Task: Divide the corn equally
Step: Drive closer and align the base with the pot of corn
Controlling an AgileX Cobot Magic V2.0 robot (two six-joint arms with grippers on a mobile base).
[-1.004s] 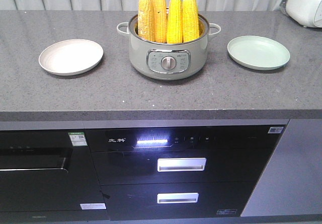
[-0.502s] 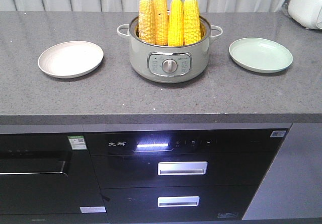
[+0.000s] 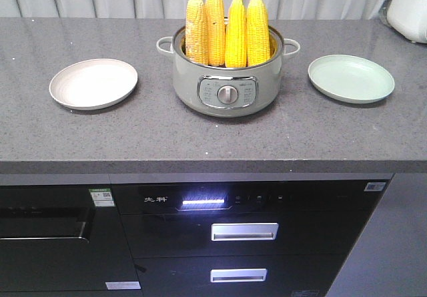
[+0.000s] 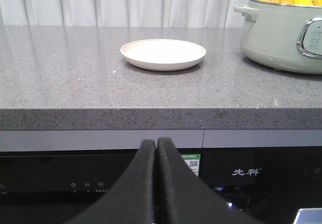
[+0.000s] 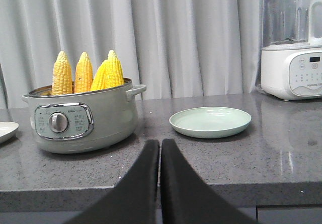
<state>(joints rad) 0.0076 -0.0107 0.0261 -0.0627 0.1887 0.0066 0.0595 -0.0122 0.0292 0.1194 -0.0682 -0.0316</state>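
Several cobs of corn (image 3: pixel 225 27) stand upright in a grey-green pot (image 3: pixel 227 83) at the middle of the counter; the corn (image 5: pixel 85 73) also shows in the right wrist view. An empty beige plate (image 3: pixel 93 83) lies left of the pot and an empty pale green plate (image 3: pixel 351 78) lies right of it. My left gripper (image 4: pixel 156 142) is shut on nothing, low in front of the counter edge, short of the beige plate (image 4: pixel 162 53). My right gripper (image 5: pixel 160 142) is shut and empty, at the counter's front edge between the pot (image 5: pixel 83 121) and the green plate (image 5: pixel 210 121).
The grey stone counter (image 3: pixel 153 130) has a front edge above dark appliance fronts with two drawer handles (image 3: pixel 245 231). A white appliance (image 5: pixel 292 48) stands at the far right back. Grey curtains hang behind the counter.
The front view has shifted: the counter, pot and plates sit lower and slightly to the right in the frame than a second ago. The corn stays in the pot.
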